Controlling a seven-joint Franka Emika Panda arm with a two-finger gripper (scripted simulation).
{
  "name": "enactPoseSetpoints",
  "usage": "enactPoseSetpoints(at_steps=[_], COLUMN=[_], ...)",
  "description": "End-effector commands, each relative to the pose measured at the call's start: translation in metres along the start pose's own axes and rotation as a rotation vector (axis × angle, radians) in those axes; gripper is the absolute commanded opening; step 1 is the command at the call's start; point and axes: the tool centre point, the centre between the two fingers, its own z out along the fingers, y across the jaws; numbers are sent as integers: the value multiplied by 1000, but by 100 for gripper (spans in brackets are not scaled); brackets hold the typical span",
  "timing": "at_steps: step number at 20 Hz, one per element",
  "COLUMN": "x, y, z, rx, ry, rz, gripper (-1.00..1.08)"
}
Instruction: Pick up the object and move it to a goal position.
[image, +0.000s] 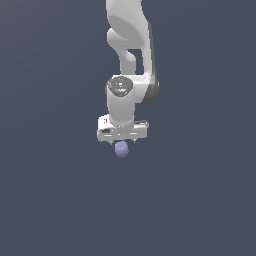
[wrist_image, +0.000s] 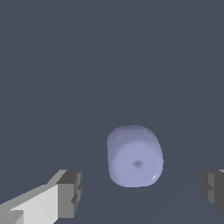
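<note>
The object (image: 121, 149) is a small pale periwinkle-blue rounded blob on the dark grey floor. In the exterior view it lies just below the white gripper (image: 122, 142), whose hand hangs straight down over it. In the wrist view the object (wrist_image: 134, 156) sits between the two dark fingertips (wrist_image: 72, 192), with clear gaps on both sides. The gripper (wrist_image: 142, 190) is open and touches nothing. The fingertips are mostly hidden by the hand in the exterior view.
The white arm (image: 129, 40) rises from the gripper to the exterior view's top edge. The flat dark grey floor (image: 50, 200) spreads all around.
</note>
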Motion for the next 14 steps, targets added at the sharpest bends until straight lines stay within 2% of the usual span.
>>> enactPoseSetpoints(at_steps=[1, 14], x=[-2, -6], y=[3, 7], z=[10, 29], rx=[5, 12], ry=[2, 4], rz=[-30, -77], gripper=[100, 100])
